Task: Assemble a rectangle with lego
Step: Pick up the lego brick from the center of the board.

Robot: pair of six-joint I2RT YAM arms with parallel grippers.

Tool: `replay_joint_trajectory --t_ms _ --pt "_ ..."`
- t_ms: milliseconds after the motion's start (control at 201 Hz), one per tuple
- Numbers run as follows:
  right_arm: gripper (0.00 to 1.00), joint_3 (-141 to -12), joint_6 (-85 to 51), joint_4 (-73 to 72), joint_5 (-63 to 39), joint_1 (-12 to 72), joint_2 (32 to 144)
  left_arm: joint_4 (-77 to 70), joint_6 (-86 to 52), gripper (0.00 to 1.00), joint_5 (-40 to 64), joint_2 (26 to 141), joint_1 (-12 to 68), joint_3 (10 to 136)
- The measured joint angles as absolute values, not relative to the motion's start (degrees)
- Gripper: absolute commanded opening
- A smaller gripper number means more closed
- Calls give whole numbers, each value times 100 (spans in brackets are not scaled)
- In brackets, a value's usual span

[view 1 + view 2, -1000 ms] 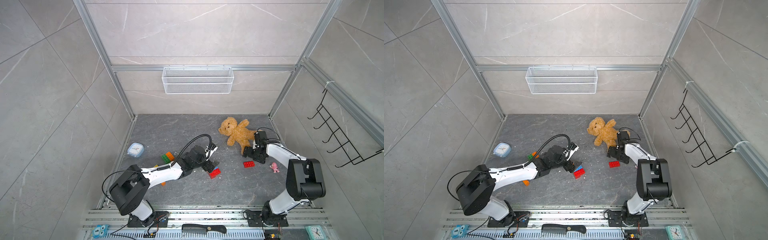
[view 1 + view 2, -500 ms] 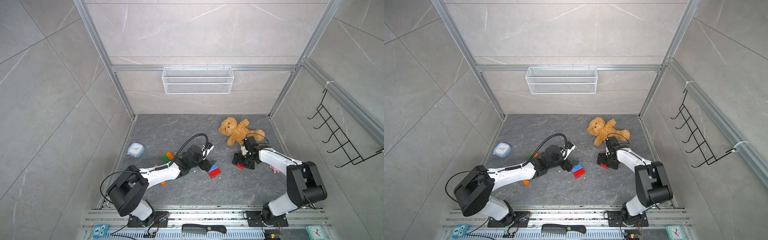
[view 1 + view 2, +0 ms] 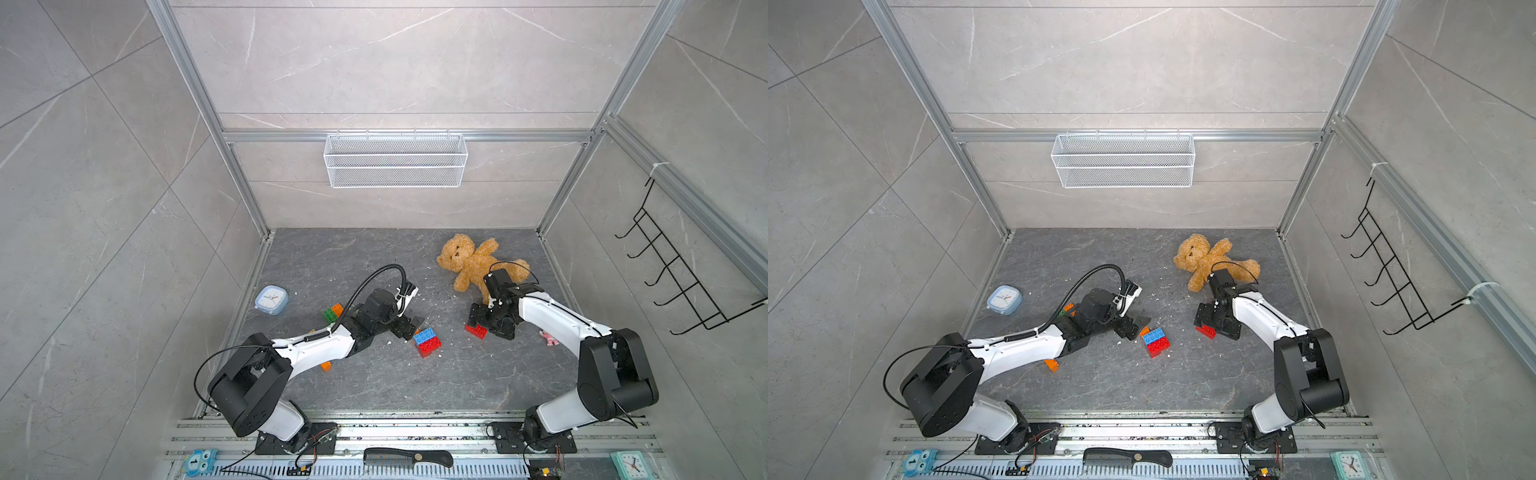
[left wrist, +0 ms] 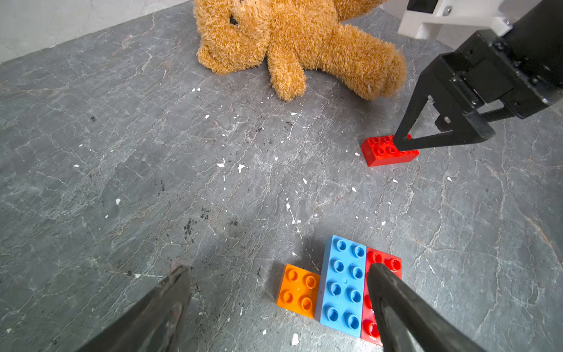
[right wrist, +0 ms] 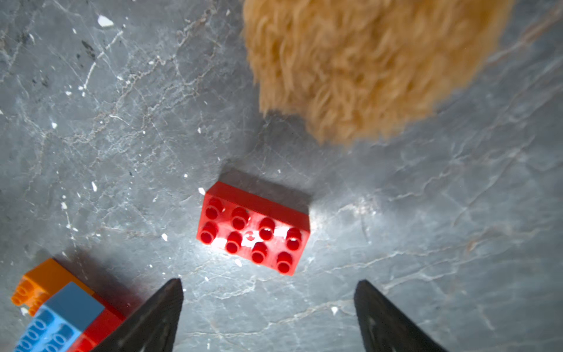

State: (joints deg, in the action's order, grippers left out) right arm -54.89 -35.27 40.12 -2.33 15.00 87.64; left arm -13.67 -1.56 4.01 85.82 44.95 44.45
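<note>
The right jaws stand spread and empty, their fingertips (image 5: 169,300) poised just short of the loose red brick (image 5: 253,228). The brick lies flat on the tabletop (image 5: 91,122), studs up, near the teddy bear's (image 3: 469,262) leg. A second ago these jaws were on the bear's side of that brick. They have since swung across to hang over it, and the brick sits slightly nearer the middle than it did, so it was probably nudged. No grasp is made yet. In the left wrist view one tip overlaps the brick's top; whether it touches I cannot tell.

The left jaws are also released, holding nothing, and have drawn back a little from the joined cluster, which has not moved. That cluster is an orange square brick (image 4: 298,289), a blue brick (image 4: 344,286) and a second red brick (image 4: 385,262), side by side and apart from the loose one.

I judge the build to be three pieces in, its outline still stepped, with the loose red brick as the next piece.

The loose brick's long axis runs across the gap between the right jaws, slightly skewed, so they would close on its short ends. It lies well off the line of the blue brick's length, so it likely needs turning before it joins.
</note>
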Motion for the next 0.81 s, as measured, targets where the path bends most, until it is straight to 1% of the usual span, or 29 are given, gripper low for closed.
replay_joint_trajectory --t_ms 130,319,494,808 --pt "84 -5474 -3933 3822 -207 1612 8884 -1326 -152 93 309 8582 4495 4438" --pt "79 -5474 -4101 3699 -126 1638 9249 -1323 -141 93 287 8582 4484 4421" --pt "76 -5476 -4117 3691 -86 1638 9336 -1321 -141 93 287 8582 4469 4344" --pt "76 -5673 -4034 3656 -60 1645 9529 -1328 -141 93 290 8582 4469 4342"
